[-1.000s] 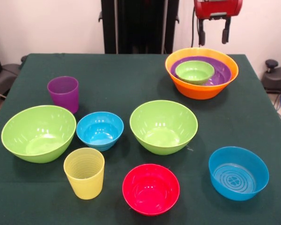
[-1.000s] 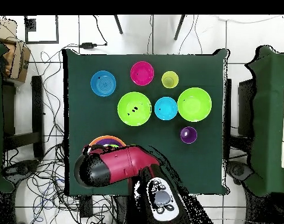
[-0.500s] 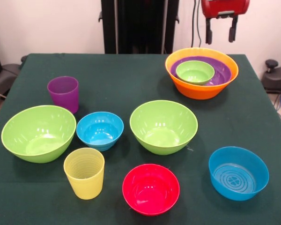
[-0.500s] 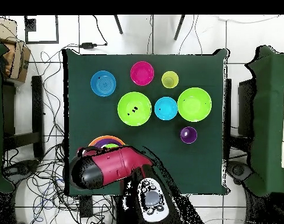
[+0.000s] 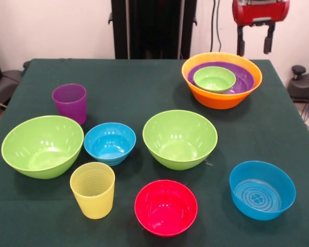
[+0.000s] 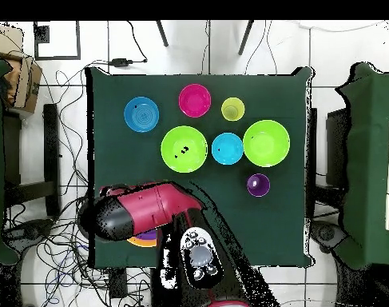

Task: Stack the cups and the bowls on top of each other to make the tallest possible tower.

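Front view: I see the gripper (image 5: 255, 39) above and just in front of the tower (image 5: 222, 80), off to its right side, clear of it. Fingers (image 5: 240, 47) spread, holding nothing. Overhead, the arm (image 6: 141, 214) covers most of the tower; only a sliver of orange and purple shows below it.

Tower: orange bowl (image 5: 216, 99) as base, purple bowl (image 5: 245, 78) nested in it, small green bowl (image 5: 214, 78) inside that, sitting toward the left of the purple one. It stands at the far right part of the desk (image 5: 144, 87).

Rest of the items are loose on the desk, all upright, none touching as far as I can tell:
- purple cup (image 5: 70, 103), left side.
- big green bowl (image 5: 43, 145), left, in front of the purple cup.
- small blue bowl (image 5: 109, 143), just beside that green bowl, betw. it and the 2nd green bowl (image 5: 179, 139) at centre.
- yellow cup (image 5: 92, 190), ribbed, near front edge, in front of the small blue bowl.
- red bowl (image 5: 166, 207), front centre.
- big blue bowl (image 5: 262, 190), front right, flat bottom w/ ring pattern.
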Controlling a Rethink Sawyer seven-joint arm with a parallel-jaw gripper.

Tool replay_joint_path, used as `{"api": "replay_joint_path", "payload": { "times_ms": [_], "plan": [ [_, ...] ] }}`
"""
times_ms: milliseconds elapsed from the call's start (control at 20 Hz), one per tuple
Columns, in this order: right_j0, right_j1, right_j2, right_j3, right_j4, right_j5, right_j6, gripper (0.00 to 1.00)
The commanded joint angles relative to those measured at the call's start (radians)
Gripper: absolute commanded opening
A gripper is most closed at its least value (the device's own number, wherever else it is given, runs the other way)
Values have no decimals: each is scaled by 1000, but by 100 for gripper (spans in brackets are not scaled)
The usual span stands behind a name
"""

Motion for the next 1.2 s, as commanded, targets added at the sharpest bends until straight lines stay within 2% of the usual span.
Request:
{"api": "replay_joint_path", "payload": {
  "times_ms": [50, 600, 850, 1200],
  "plan": [
    [-15, 127, 44, -231, -42, 186, -102, 100],
    [-33, 257, 82, -479, -60, 334, -174, 100],
    [-26, 338, 88, -610, -70, 390, -188, 100],
    [-44, 430, 112, -746, -84, 447, -245, 100]
  ]
}}
